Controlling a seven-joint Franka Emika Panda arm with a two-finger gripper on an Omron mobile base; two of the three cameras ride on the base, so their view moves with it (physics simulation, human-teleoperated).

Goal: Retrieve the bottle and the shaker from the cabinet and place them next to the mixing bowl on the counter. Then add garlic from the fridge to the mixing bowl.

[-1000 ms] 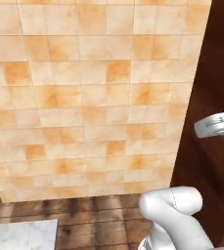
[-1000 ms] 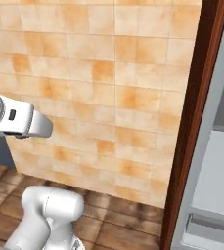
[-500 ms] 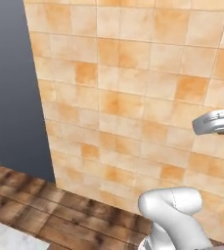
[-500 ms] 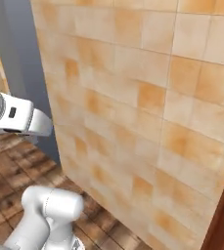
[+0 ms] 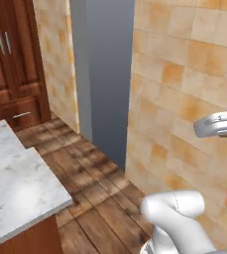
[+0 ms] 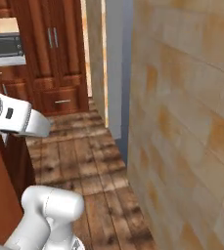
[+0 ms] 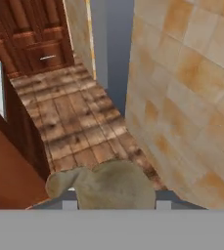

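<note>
Tiled wall [image 5: 184, 99] fills the right side of the base views, with plank floor [image 6: 79, 161] running toward dark wooden cabinets [image 6: 59, 53]. At the bottom of the hand view a pale, lumpy garlic bulb [image 7: 108, 188] sits between the tips of the tool [image 7: 114, 201], pinched there so it can be carried; its tail points off to the left. No mixing bowl can be seen, so the garlic is probably still on its way from the fridge. A marble counter [image 5: 16, 188] corner lies at lower left of the left base view, well apart from the wall. A microwave [image 6: 5, 46] sits far off beside the cabinets
</note>
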